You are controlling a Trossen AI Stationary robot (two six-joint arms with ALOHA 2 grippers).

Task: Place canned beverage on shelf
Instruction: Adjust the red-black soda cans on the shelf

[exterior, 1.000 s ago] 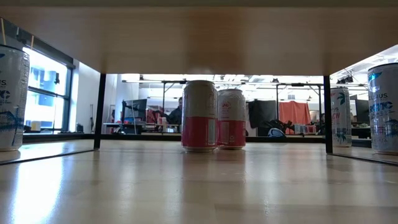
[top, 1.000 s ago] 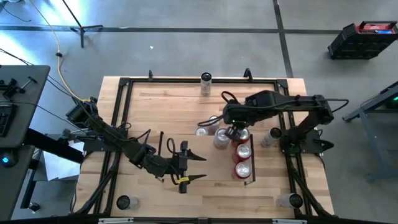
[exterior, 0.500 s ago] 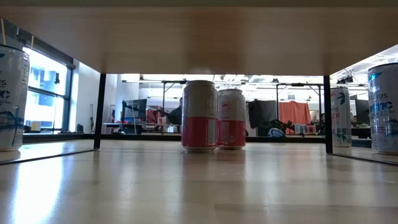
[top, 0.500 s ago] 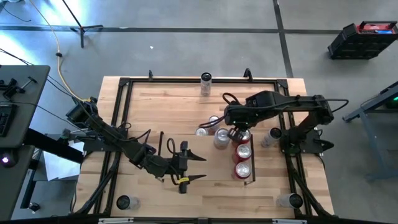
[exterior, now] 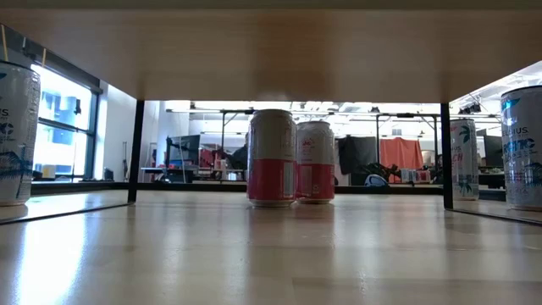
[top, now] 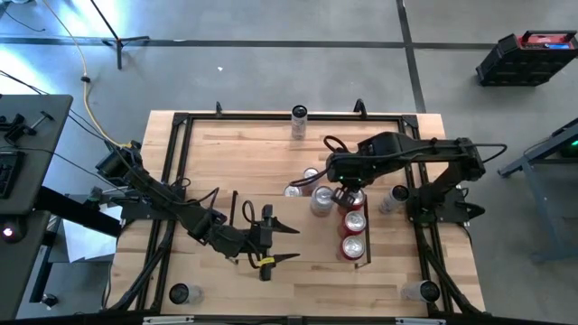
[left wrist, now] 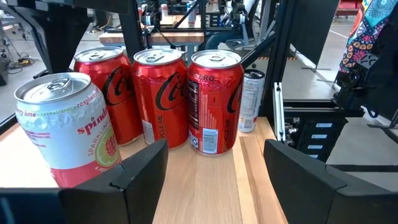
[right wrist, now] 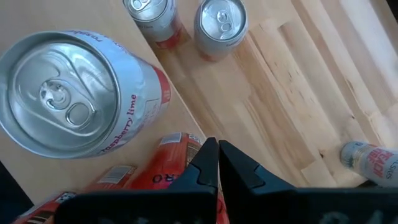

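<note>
Three red cola cans [left wrist: 158,93] stand in a row on the light-wood shelf [top: 312,239], with a white-and-pink Spindrift can [left wrist: 65,124] beside them. In the high view the reds [top: 351,233] run along the shelf's right rail. My left gripper [top: 291,242] stands open and level over the shelf, pointing at the cans, with nothing between its fingers [left wrist: 140,171]. My right gripper [right wrist: 217,158] hangs shut and pointing down above the farthest red can [right wrist: 165,165]; no touch shows. Two more pink cans [exterior: 284,157] stand on the table beyond the shelf.
Slim cans stand at the table's far edge [top: 299,117], near corners [top: 181,293] [top: 423,291] and right of the shelf [top: 393,197]. A black frame [top: 181,122] edges the tabletop. The left half of the shelf is bare wood. The low view looks under the shelf board [exterior: 271,51].
</note>
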